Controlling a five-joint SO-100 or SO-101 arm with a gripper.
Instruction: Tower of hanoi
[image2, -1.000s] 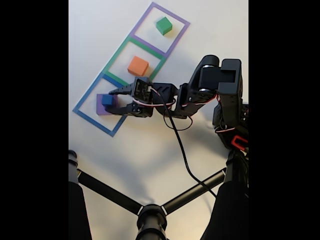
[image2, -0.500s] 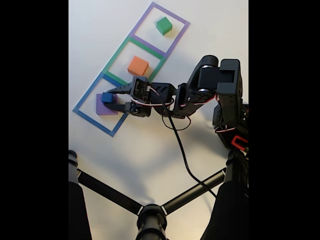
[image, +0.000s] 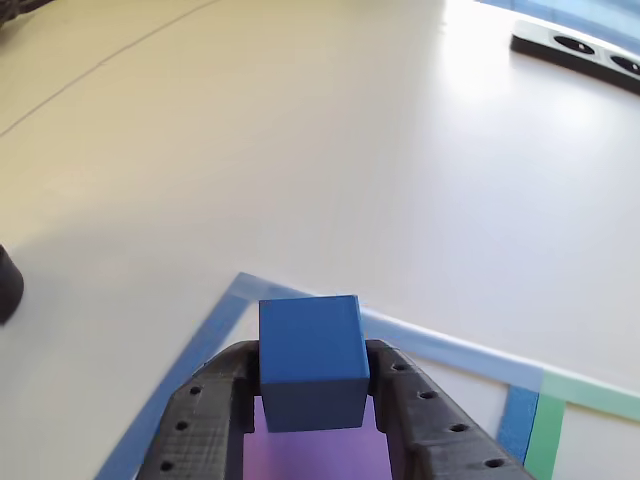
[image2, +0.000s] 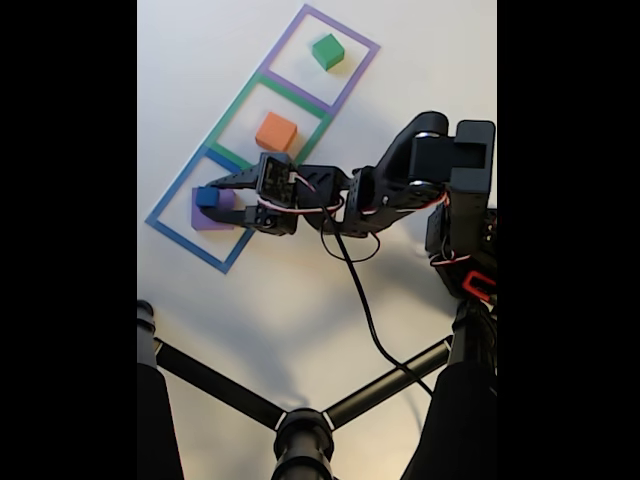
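I'm seeing my end effector (image: 312, 405) clamping the blue cube (image: 311, 358) between both fingers. It's hanging above the purple block (image2: 207, 217), inside the blue tape square (image2: 173, 228).

Setting is looking like a hobby or lab workbench rather than a home room. A plain white table (image2: 300, 300) is carrying three taped square outlines (image2: 262, 130) running in a diagonal row from its upper right toward its left edge. A black tripod (image2: 300, 430) is standing at the near edge in the fixed view. A black power strip (image: 580, 48) is lying at the far right corner in the other view. Exposed servo wiring (image2: 350, 270) is trailing off the arm (image2: 400, 190).
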